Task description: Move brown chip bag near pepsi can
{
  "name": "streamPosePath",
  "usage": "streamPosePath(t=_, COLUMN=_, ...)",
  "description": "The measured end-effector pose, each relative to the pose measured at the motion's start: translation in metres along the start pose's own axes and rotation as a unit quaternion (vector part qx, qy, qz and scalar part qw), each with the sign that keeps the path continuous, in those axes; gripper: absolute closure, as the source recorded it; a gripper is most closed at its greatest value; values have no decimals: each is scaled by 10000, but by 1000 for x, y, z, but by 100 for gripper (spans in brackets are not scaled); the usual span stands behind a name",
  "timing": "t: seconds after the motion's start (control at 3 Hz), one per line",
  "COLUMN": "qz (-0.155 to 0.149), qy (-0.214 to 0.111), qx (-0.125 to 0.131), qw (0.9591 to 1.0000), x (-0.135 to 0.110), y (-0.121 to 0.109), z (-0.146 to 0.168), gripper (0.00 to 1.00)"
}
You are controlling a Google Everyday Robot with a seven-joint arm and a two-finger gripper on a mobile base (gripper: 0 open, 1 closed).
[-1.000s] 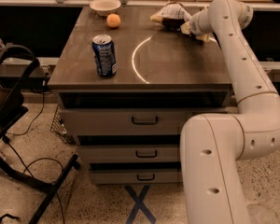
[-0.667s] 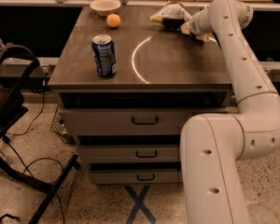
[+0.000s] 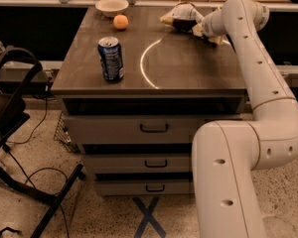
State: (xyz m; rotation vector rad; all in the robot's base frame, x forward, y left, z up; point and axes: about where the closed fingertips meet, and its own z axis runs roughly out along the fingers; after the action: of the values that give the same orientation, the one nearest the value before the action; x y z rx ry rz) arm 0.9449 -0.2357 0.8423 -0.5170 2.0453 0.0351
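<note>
camera view:
bag spot: brown chip bag [image 3: 181, 15] lies at the far right corner of the bench [image 3: 188, 68], just inside the far edge.
can spot: pepsi can [image 3: 111, 58] stands upright nr the front left corner, well apart from the bag.
gripper: gripper [image 3: 198, 29] is at the bag's right end, touching or overlapping it. Arm reaches in over the right edge.
grip state: can't tell, the contact pt is hidden by wrist and foil.
handling: prob. light, thin crinkly foil, soft and air-filled. It'll dent, and is likely slippery on flat panels. Contents crush easily, so go gentle.
where to hold: pinch a crimped tan-yellow end seam or a raised fold, not the puffed middle.
others: orange [image 3: 120, 22] and white bowl [image 3: 112, 6] sit nr the far left corner, off the likely path to the can.
vs earlier frames: no visible change. Bag, can, orange and arm all sit in the same places. Bag not lifted yet.
</note>
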Motion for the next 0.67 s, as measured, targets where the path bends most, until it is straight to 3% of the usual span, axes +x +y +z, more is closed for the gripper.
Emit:
streamPosePath(t=0.33, qz=0, qy=0, qx=1, qw=10000, x=0, y=0, z=0, gripper=100)
streamPosePath(t=0.67, qz=-395, qy=300, qx=501, qw=9975, x=-50, y=-9, z=-54, gripper=100)
